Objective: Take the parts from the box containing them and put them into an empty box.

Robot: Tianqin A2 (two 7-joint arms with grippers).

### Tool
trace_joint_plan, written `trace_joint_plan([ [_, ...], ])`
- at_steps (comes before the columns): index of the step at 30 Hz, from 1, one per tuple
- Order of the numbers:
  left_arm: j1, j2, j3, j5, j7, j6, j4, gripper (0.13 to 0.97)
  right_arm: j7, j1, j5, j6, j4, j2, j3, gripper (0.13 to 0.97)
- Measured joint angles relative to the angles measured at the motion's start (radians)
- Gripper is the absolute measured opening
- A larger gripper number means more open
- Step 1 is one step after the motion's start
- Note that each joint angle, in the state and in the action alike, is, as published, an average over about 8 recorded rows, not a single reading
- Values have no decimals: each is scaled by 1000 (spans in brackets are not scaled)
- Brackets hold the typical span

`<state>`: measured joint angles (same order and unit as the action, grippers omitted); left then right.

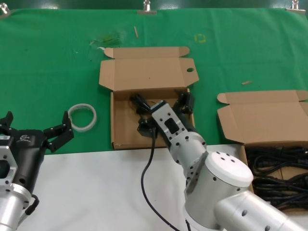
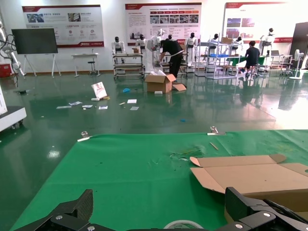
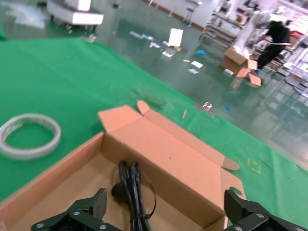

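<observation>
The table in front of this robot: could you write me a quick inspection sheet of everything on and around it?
Surface: green cloth, white front edge.
Job's things: middle box holds one cable bundle; right box holds more cables.
Clutter: white tape ring, small scraps on the cloth.
Grippers: right gripper open over the middle box; left gripper open, idle near the ring.
Cables: one black lead along the right arm.
Surroundings: hall floor, posters, people.

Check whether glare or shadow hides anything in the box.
Head view: even light, only soft shadow under the right end effector inside the holed-lid box. Right wrist view: the cable bundle shows plainly, no glare. Left wrist view: shine only on the hall floor; left end effector idle.
</observation>
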<state>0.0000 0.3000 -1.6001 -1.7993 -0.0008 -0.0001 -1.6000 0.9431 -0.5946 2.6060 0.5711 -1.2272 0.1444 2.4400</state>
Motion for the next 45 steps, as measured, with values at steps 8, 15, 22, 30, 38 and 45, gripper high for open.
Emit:
trace_joint_plan([
  [8, 0, 0, 0, 0, 0, 0, 0, 966, -118, 75, -101, -72, -47, 0, -105, 856],
  [15, 0, 0, 0, 0, 1, 0, 0, 966, -223, 141, -191, -135, -88, 0, -199, 927],
  [22, 0, 0, 0, 0, 0, 0, 0, 966, -326, 206, -279, -198, -129, 0, -291, 964],
  [30, 0, 0, 0, 0, 0, 0, 0, 966, -446, 282, -381, -270, -176, 0, -398, 966],
  [38, 0, 0, 0, 0, 0, 0, 0, 966, -564, 356, -482, -342, -223, 0, -503, 966],
  [45, 0, 0, 0, 0, 1, 0, 0, 966, -669, 423, -572, -405, -265, 0, -597, 966],
])
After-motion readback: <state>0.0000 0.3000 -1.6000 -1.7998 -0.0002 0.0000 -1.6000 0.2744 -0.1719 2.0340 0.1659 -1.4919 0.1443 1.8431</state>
